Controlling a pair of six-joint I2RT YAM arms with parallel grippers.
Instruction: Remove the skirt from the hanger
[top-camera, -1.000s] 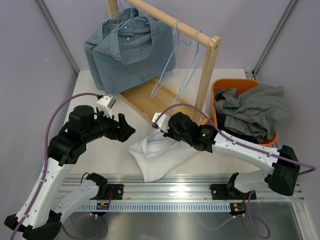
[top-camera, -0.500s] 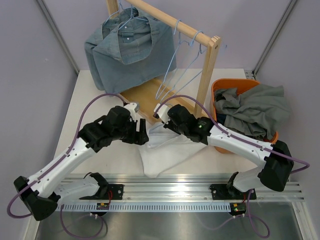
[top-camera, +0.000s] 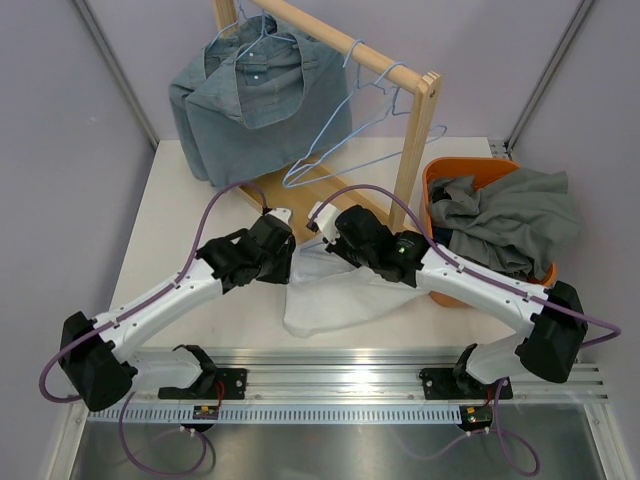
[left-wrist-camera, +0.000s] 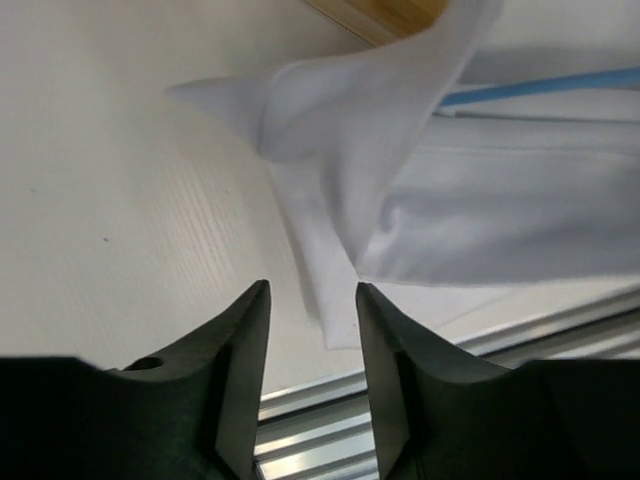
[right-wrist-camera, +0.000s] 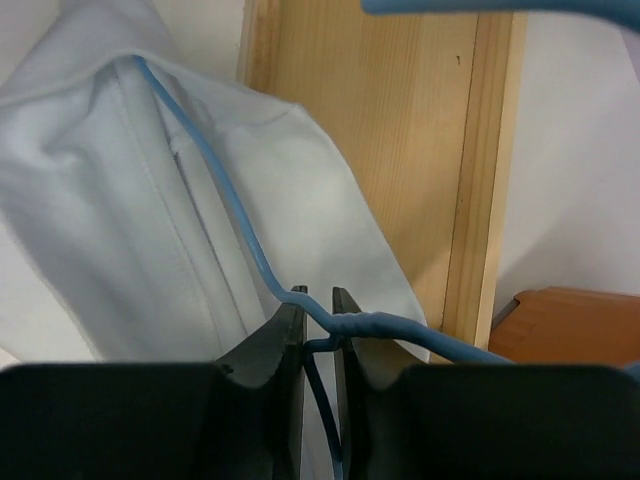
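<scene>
A white skirt (top-camera: 330, 295) hangs from a blue wire hanger (right-wrist-camera: 235, 215) above the table, between my two arms. My right gripper (top-camera: 322, 240) is shut on the hanger's neck (right-wrist-camera: 345, 325), holding it up with the skirt draped below. In the right wrist view the hanger's left arm shows against the skirt. My left gripper (top-camera: 285, 262) is open at the skirt's upper left corner; in the left wrist view its fingers (left-wrist-camera: 240, 340) stand apart just below a folded corner of the skirt (left-wrist-camera: 400, 170), not gripping it.
A wooden clothes rack (top-camera: 400, 130) stands behind, with denim garments (top-camera: 250, 100) and empty blue hangers (top-camera: 370, 110) on its rail. An orange bin (top-camera: 440, 180) of grey clothes sits at the right. The aluminium rail (top-camera: 340, 375) runs along the near edge.
My left arm swung right and in to the skirt's upper left corner. My right gripper held the hanger at about the same height, and the skirt still hangs. The empty hangers on the rack swung.
</scene>
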